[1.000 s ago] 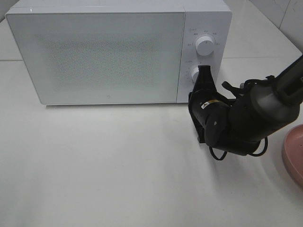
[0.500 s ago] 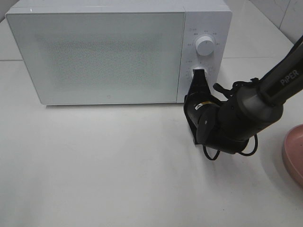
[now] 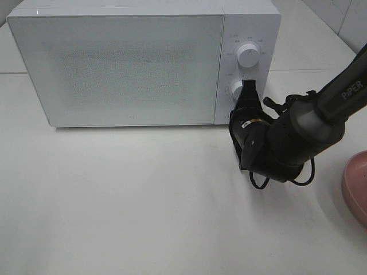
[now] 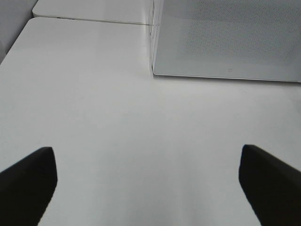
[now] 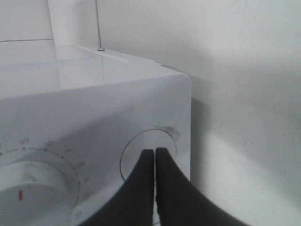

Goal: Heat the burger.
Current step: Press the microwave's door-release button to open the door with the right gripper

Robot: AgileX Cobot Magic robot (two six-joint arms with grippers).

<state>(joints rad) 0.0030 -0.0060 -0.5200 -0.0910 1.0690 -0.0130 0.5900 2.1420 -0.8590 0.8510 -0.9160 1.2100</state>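
Note:
No burger shows in any view. The white microwave point(image 3: 126, 63) stands at the back of the table with its door closed. My right gripper point(image 3: 249, 86) is shut, and its tips sit against the lower knob point(image 3: 235, 90) on the control panel. In the right wrist view the closed fingertips point(image 5: 154, 153) meet on a round control point(image 5: 134, 148), beside a marked dial point(image 5: 28, 188). My left gripper point(image 4: 148, 183) stands open over bare table, nothing between its fingers point(image 4: 28, 179), with the microwave's corner point(image 4: 225, 37) ahead of it.
A pink plate point(image 3: 356, 186) lies at the table's right edge, close to the right arm's elbow. The upper knob point(image 3: 249, 55) sits above the gripper. White table point(image 3: 143, 200) spreads in front of the microwave.
The right arm swung a little left toward the lower knob, then back right. Its gripper stayed shut at the knob throughout.

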